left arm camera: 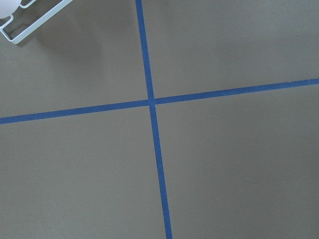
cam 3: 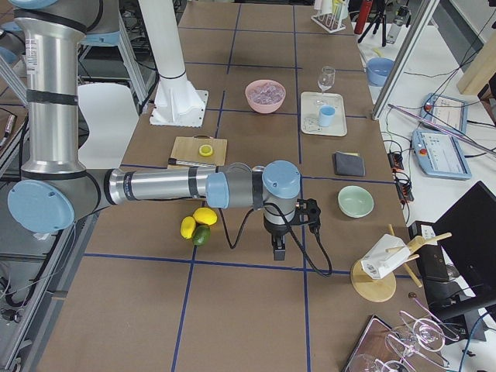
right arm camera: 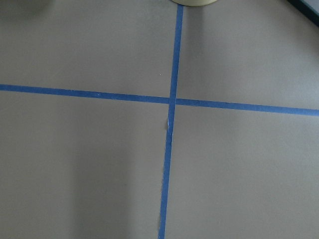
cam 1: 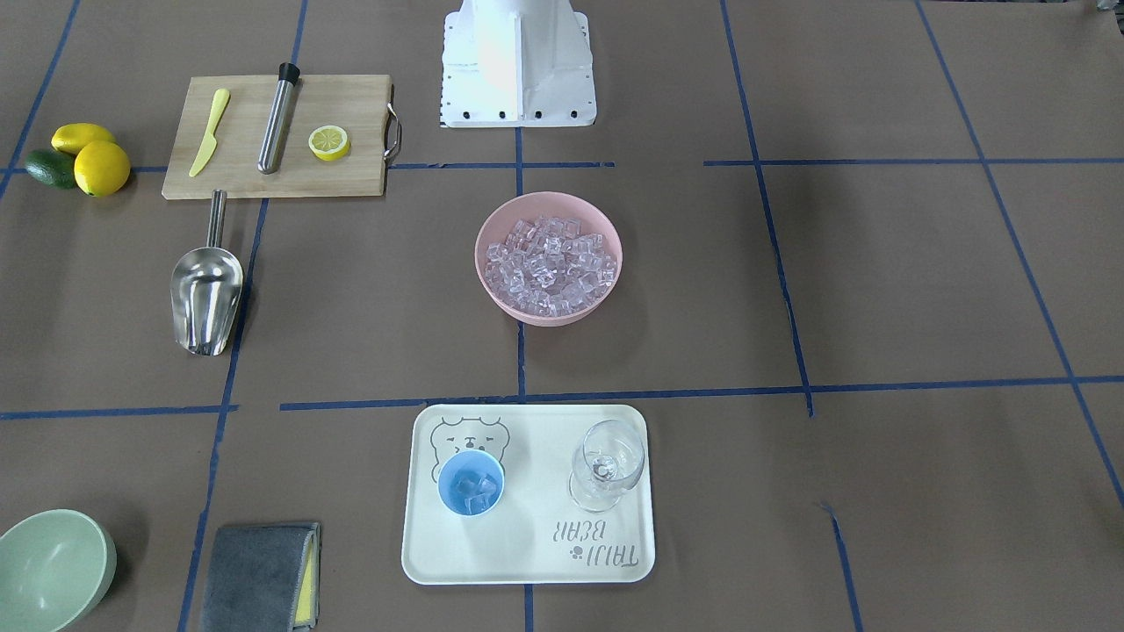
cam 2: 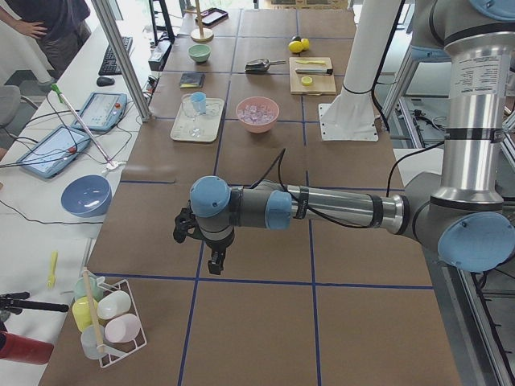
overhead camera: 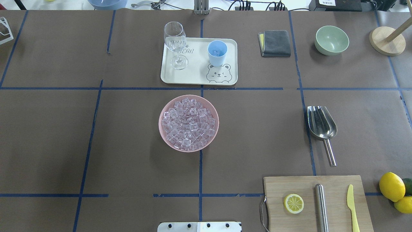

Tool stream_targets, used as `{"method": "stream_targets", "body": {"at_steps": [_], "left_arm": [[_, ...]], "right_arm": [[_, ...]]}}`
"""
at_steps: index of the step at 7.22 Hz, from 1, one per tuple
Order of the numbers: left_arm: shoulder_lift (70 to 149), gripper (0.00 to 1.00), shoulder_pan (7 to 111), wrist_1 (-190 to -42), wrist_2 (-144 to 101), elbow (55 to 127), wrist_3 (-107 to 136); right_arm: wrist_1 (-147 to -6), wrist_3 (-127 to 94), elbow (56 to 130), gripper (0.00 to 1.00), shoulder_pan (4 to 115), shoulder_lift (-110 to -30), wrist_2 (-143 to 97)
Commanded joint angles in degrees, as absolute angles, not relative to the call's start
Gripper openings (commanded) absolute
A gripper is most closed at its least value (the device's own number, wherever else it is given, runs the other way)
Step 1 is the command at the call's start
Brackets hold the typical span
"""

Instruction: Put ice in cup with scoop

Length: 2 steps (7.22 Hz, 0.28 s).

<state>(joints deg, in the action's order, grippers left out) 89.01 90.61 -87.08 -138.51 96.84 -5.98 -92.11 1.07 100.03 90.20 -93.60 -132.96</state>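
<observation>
Both arms sit well apart from the task things. Left arm [cam 2: 338,207] is stretched low over the desk [cam 1: 878,290] toward its left end, right arm [cam 3: 155,186] likewise toward the right end. Left jaws & right jaws point down over brown paper w/ blue tape lines. They show only in the side views, so can't tell if spread or pressed together.

Ice [cam 1: 549,259] fills a pink bowl [cam 1: 544,318] at desk centre, in front of the robot base [cam 1: 518,79]. Cup [overhead camera: 217,58] stands upright on a cream tray [cam 1: 527,549], on the far side of the pink bowl from the robot, w/ a few cubes already inside. Wine glass [cam 1: 606,465] stands upright on the same tray, beside the cup but apart from it.

Scoop [cam 1: 206,294] lies flat on the desk on the robot's right, untouched, trough open side up. Its handle points back toward a wooden board [cam 1: 351,105], handle end near the board's edge. On the board: yellow knife [cam 1: 209,132], steel cylinder [cam 1: 277,118] w/ black cap, lemon slice [cam 1: 328,142]. Two lemons [cam 1: 101,167] & a green fruit [cam 1: 48,167] sit bunched together just beyond the board. Green bowl [cam 1: 105,549] & folded grey cloth [cam 1: 259,575] lie near each other on the far side of the scoop from the robot.
</observation>
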Motion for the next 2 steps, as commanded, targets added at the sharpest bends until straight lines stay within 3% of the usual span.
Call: {"method": "stream_targets", "body": {"at_steps": [1, 2], "left_arm": [[88.9, 1.0, 90.5, -87.0, -138.4, 97.2, -6.0], [88.8, 1.0, 90.6, -87.0, -138.4, 97.3, -6.0]], "right_arm": [[-92.1, 1.1, 100.0, 1.0, 90.2, -93.7, -133.0], [-92.1, 1.1, 99.9, 1.0, 90.2, -93.7, -132.9]]}}
